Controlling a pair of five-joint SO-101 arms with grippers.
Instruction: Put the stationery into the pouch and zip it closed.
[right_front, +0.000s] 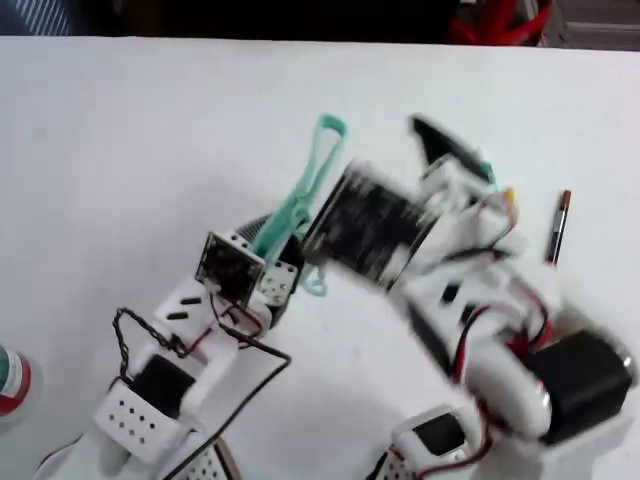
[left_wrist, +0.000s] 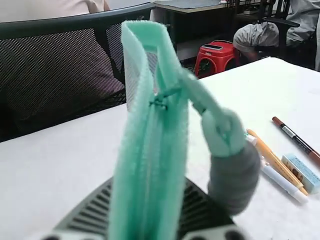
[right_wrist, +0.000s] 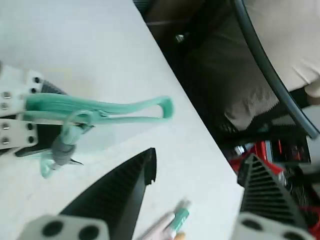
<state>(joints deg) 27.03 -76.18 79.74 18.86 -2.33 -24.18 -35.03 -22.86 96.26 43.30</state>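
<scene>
High view: my left pincer (right_front: 272, 250) is clamped on the teal pouch (right_front: 305, 185), held edge-up over the tabletop (right_front: 150, 150). A brown pen (right_front: 558, 228) lies well apart from it.
Left wrist view: the zipper edge faces up and a grey pull (left_wrist: 232, 175) dangles. An orange pen (left_wrist: 272, 159), a white pen (left_wrist: 282, 182) and an eraser (left_wrist: 302, 172) lie on the tabletop nearby.
Right wrist view: my right pincer (right_wrist: 199, 161) is wide, holding nothing, near the pouch.

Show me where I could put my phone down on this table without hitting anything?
The widest bare patch is the table left of the pouch, back to the far edge. The near-left corner is tighter, with a red-green object at the edge. Right of the pouch is crowded: the right gripper, pens and eraser.
</scene>
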